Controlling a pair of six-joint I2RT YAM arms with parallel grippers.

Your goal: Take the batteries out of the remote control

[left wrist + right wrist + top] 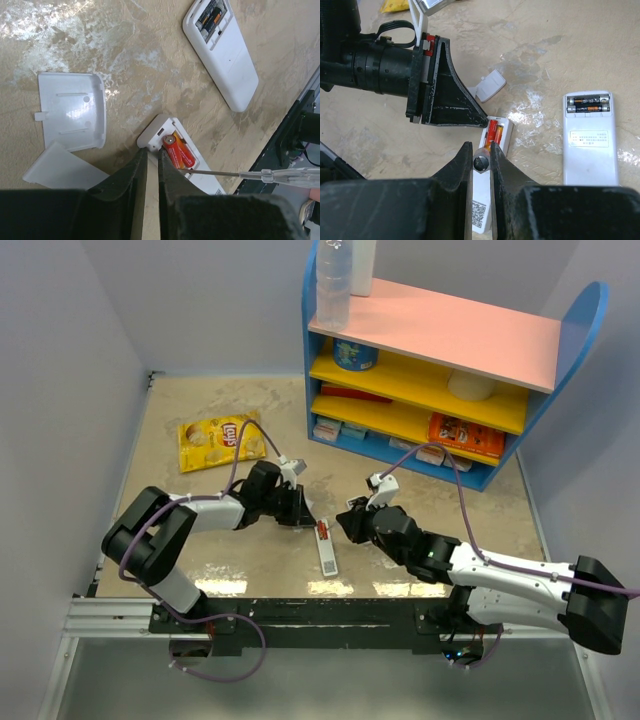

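While right pincer (480, 146) clamps screwdriver (280, 175) at batteries (178, 151), left pincer (152, 152) almost closed at remote control (152, 131) end edge

Both arms reach inward, wrists tipped down toward the table. The left gripper (152, 153) has its fingers nearly together; the right gripper (480, 148), just opposite, clamps a thin stick (272, 175).

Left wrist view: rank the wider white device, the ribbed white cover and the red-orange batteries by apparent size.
Largest: wider white device and ribbed white cover, too alike to rank; the device is cropped at the frame edge.
Smallest: red-orange batteries.
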